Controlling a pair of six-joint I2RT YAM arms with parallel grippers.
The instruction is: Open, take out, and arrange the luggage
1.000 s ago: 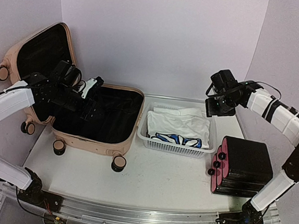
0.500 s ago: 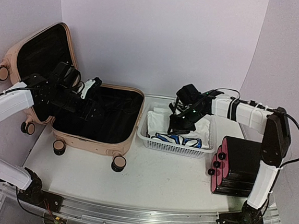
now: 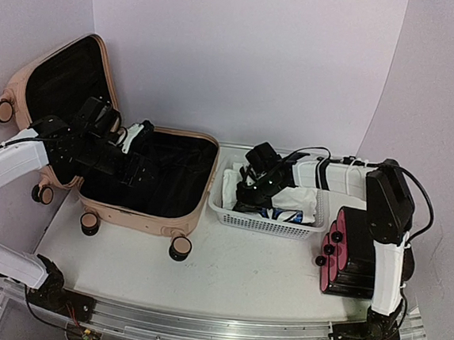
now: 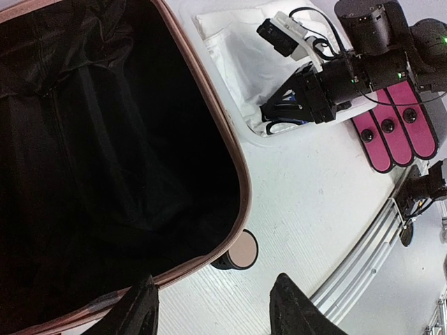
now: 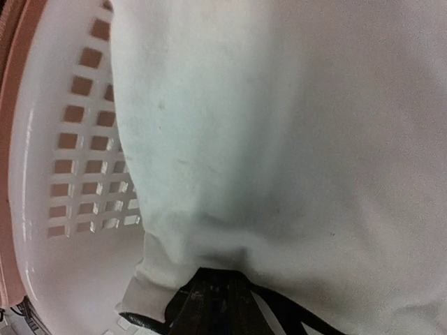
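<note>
Right gripper (image 3: pixel 243 199) just swung into the basket (image 3: pixel 264 223) and pinched narrow on the white cloth (image 3: pixel 304 199), so arranging looks underway; the luggage (image 3: pixel 147 219) lies open at the left, left gripper (image 4: pixel 213 314) hovering half-spread, empty.

The white-and-black left arm (image 3: pixel 5 162) rises from its base at 7 o'clock, bends out toward 9 o'clock, then reaches toward 2 o'clock. Its black two-finger left hand (image 4: pixel 216 314) points to 3 o'clock with its fingers (image 4: pixel 143 310) spread and nothing between them. The white-and-black right arm (image 3: pixel 390 264) stands upright from 5 o'clock, folds at the elbow and stretches toward 9 o'clock. Its black right hand (image 3: pixel 245 199) tips downward near the centre; its fingers are nearly together.
</note>
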